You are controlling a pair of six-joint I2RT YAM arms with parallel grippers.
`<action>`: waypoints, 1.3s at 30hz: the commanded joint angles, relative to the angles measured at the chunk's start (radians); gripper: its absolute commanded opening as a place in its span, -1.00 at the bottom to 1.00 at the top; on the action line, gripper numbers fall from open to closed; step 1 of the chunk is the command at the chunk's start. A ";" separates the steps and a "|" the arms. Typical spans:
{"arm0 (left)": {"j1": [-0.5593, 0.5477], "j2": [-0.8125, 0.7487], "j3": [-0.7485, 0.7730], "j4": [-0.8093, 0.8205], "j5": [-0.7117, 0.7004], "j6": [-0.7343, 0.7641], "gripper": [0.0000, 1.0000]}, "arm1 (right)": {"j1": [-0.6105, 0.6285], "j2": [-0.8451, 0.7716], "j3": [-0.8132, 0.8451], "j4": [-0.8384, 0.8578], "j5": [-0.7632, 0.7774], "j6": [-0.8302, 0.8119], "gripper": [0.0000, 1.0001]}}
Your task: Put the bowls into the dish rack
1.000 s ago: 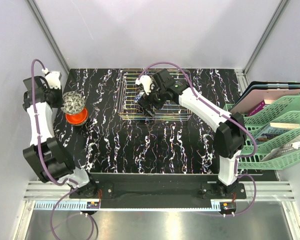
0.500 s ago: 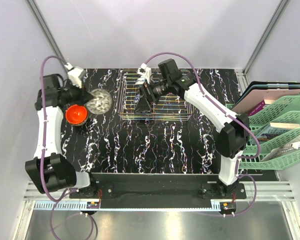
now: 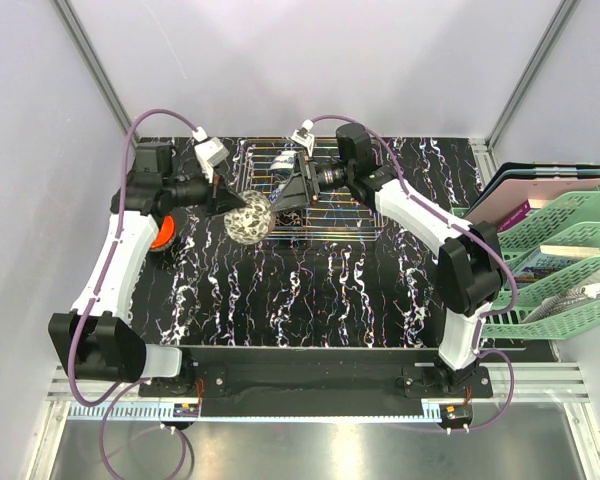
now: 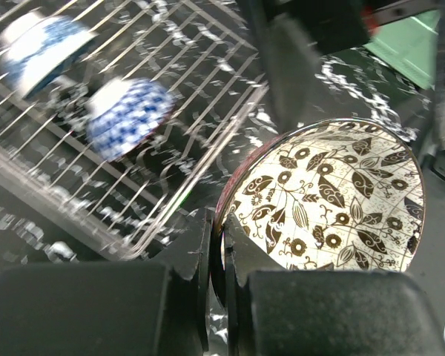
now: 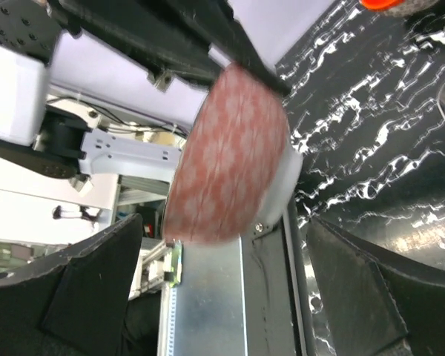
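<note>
Black marbled counter [image 3: 310, 290], with the wire rack [image 3: 360, 215] at the middle of its far edge. Beside the right edge, stacked green trays [image 3: 565, 265].

Left arm [image 3: 110, 270]: up from its base at the near left corner, running along the left edge, bent at the elbow near the far left corner, forearm turned right toward the rack. Right arm [image 3: 420, 215]: up from its base at the near edge, then slanting far and left, wrist above the rack's far side, claw end pointing left and down across the wires.

In the air just off the rack's near left corner: a patterned bowl [image 4: 334, 200], tipped on edge, cream inside with black leaves, reddish outside in the right wrist view. Not yet in the rack. Inside the rack, toward its left end: two blue bowls [image 4: 130, 115], close together, blurred in the left wrist view. Near the left edge, half hidden under the left arm: an orange bowl [image 3: 161, 238] on the counter.

Left claw [image 4: 221, 252] clenched on the patterned bowl's rim, one finger inside and one outside. Right claw [image 3: 292, 192] released, fingers spread wide with nothing between them, facing the held bowl from over the rack's left end.
</note>
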 commanded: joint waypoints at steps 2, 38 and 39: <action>-0.062 -0.030 0.039 0.094 0.050 -0.026 -1.00 | -0.002 -0.041 -0.059 0.354 -0.060 0.280 0.99; -0.105 -0.046 0.024 0.174 -0.029 -0.046 -1.00 | -0.002 -0.073 -0.202 0.603 -0.113 0.438 0.65; -0.105 -0.045 0.024 0.175 -0.028 -0.049 -1.00 | -0.001 -0.073 -0.202 0.606 -0.114 0.447 0.62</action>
